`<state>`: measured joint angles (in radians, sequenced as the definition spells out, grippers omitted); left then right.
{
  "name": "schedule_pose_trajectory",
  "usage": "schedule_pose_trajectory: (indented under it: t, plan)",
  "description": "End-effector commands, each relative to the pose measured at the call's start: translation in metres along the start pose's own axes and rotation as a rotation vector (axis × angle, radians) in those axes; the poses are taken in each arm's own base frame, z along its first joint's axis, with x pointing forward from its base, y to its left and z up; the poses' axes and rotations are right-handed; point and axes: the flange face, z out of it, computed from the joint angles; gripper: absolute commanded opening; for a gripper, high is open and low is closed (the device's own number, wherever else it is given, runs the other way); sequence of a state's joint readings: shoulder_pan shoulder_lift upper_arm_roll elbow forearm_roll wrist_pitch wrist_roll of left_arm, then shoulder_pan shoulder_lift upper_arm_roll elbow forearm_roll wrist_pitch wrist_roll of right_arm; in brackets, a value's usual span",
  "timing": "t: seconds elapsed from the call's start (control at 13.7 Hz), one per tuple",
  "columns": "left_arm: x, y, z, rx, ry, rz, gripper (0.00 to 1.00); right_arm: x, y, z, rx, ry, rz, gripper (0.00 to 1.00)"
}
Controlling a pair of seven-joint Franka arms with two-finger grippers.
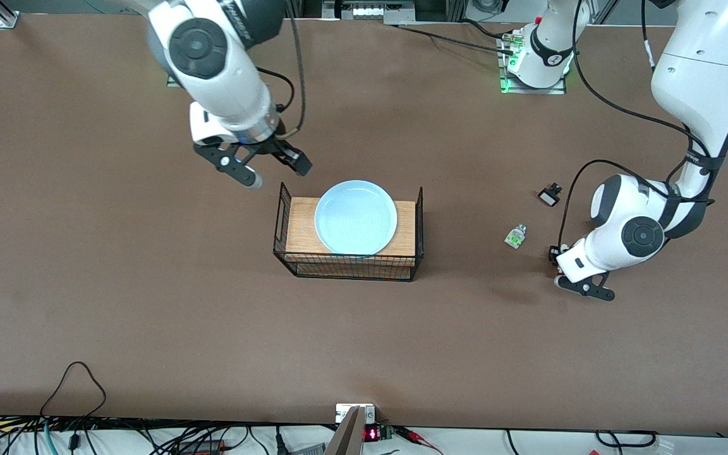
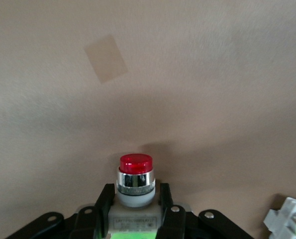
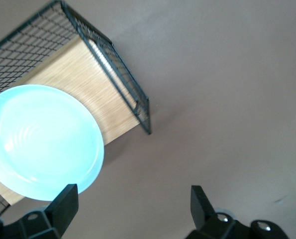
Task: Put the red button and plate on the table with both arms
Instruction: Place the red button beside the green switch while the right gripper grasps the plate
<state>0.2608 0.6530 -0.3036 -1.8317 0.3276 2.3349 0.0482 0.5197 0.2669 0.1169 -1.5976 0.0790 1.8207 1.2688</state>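
Observation:
The red button (image 2: 136, 181), a whitish block with a red cap, sits between the fingers (image 2: 106, 199) of my left gripper (image 2: 136, 193). The gripper is shut on it, low over the table (image 1: 149, 284) toward the left arm's end. In the front view the left gripper (image 1: 588, 289) hides the button. The pale blue plate (image 1: 356, 217) lies on the wood-topped wire basket (image 1: 301, 237) at mid table, and it also shows in the right wrist view (image 3: 41, 142). My right gripper (image 1: 270, 169) is open and empty, in the air beside the basket's end toward the right arm; its own view (image 3: 133, 199) shows it too.
A whitish-green piece without a red cap (image 1: 515, 236) lies on the table between the basket and the left gripper. A small black-and-white part (image 1: 550, 194) lies farther from the camera than it. A whitish part (image 2: 289, 224) shows at the edge of the left wrist view.

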Motion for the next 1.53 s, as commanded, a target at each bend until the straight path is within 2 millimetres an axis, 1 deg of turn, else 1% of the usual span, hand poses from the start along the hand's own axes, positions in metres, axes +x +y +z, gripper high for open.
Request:
schedule_pose_trajectory:
  t: [0.0, 0.15, 0.22, 0.29, 0.37, 0.51, 0.58, 0.66, 0.8, 0.88, 1.02, 1.1, 1.24, 1.46]
  plan:
    - [-0.006, -0.004, -0.001, 0.012, 0.008, 0.023, 0.27, -0.006, -0.02, 0.02, 0.03, 0.018, 0.108, 1.0]
    - [-0.003, -0.003, -0.005, 0.014, 0.013, 0.018, 0.98, -0.007, -0.034, 0.042, 0.056, 0.018, 0.166, 1.0]
    - [-0.003, -0.003, -0.01, 0.017, 0.015, 0.019, 1.0, -0.012, -0.043, 0.055, 0.073, 0.023, 0.182, 1.0]
    - [-0.002, 0.0, -0.016, 0.021, 0.02, 0.019, 1.0, -0.014, -0.049, 0.063, 0.094, 0.035, 0.193, 1.0]
    - [-0.002, 0.002, -0.027, 0.027, 0.003, 0.023, 1.0, -0.014, -0.055, 0.076, 0.106, 0.039, 0.209, 1.0]
    - [-0.001, 0.011, -0.066, 0.049, -0.032, 0.032, 1.0, -0.013, -0.064, 0.093, 0.133, 0.04, 0.225, 1.0]
    - [0.001, 0.02, -0.086, 0.054, -0.054, 0.036, 1.0, -0.011, -0.066, 0.101, 0.138, 0.041, 0.225, 1.0]
    - [0.003, 0.025, -0.109, 0.064, -0.069, 0.018, 1.0, -0.008, -0.067, 0.103, 0.149, 0.043, 0.228, 1.0]
    - [0.009, 0.053, -0.159, 0.069, -0.13, -0.023, 1.0, -0.006, -0.067, 0.11, 0.14, 0.046, 0.227, 1.0]
    - [0.011, 0.067, -0.18, 0.066, -0.156, -0.037, 1.0, -0.004, -0.065, 0.113, 0.132, 0.05, 0.226, 1.0]
    - [0.01, 0.094, -0.227, 0.056, -0.188, -0.052, 1.0, -0.001, -0.061, 0.12, 0.115, 0.049, 0.231, 1.0]
    - [0.01, 0.108, -0.25, 0.054, -0.189, -0.052, 1.0, -0.003, -0.061, 0.122, 0.11, 0.048, 0.228, 1.0]
    - [0.005, 0.132, -0.275, 0.071, -0.215, -0.041, 1.0, -0.004, -0.057, 0.131, 0.092, 0.046, 0.228, 1.0]
    - [0.0, 0.131, -0.315, 0.069, -0.212, -0.053, 1.0, -0.005, -0.055, 0.135, 0.081, 0.045, 0.227, 1.0]
